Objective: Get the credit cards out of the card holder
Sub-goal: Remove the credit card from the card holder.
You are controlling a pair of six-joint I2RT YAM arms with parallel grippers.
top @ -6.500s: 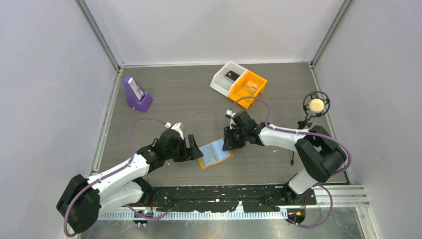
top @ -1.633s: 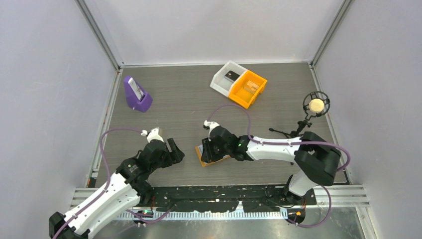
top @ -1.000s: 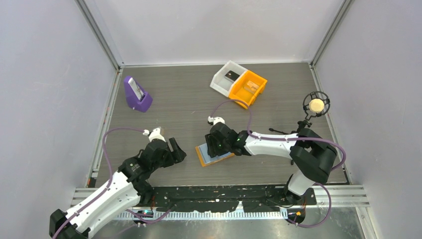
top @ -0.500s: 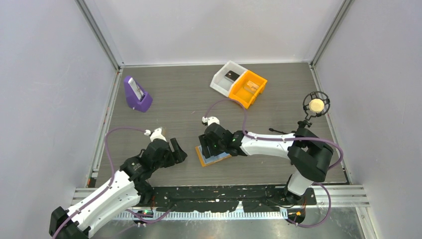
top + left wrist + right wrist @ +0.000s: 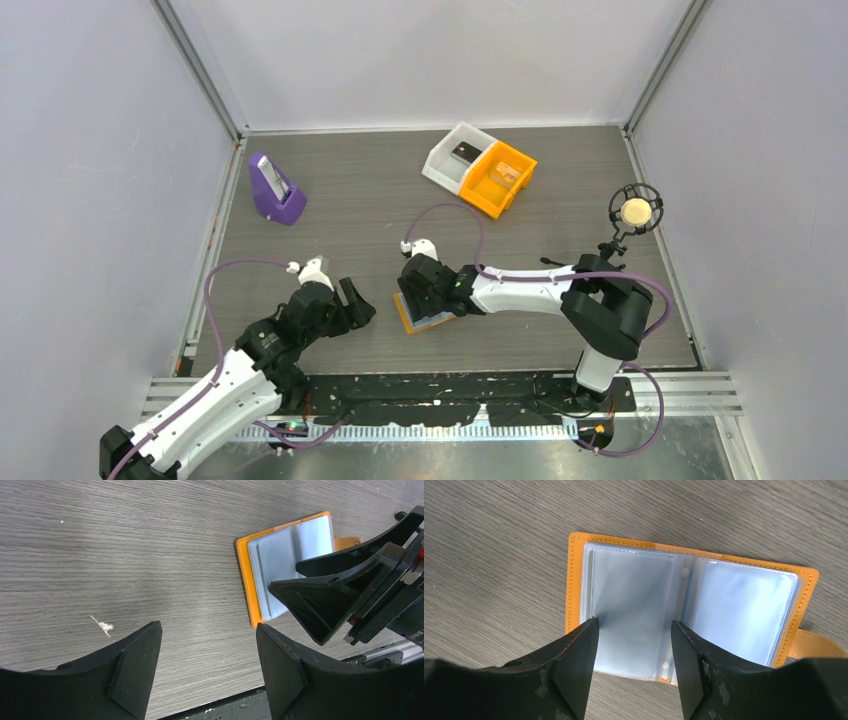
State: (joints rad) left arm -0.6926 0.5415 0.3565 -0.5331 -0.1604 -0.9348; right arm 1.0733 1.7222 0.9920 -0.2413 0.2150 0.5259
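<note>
card holder beneath right pincer, left pincer leftward

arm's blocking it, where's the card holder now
Top view: the card holder lies open, centre front of the table, under the right end effector; the left end effector is to its left.

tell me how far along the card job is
Done: the holder lies open flat, blue sleeves up. In hand: the right gripper, open, straddles one sleeve page; the left gripper hangs open beside it, empty. Left: no card shows outside the holder, so every pull remains.
</note>
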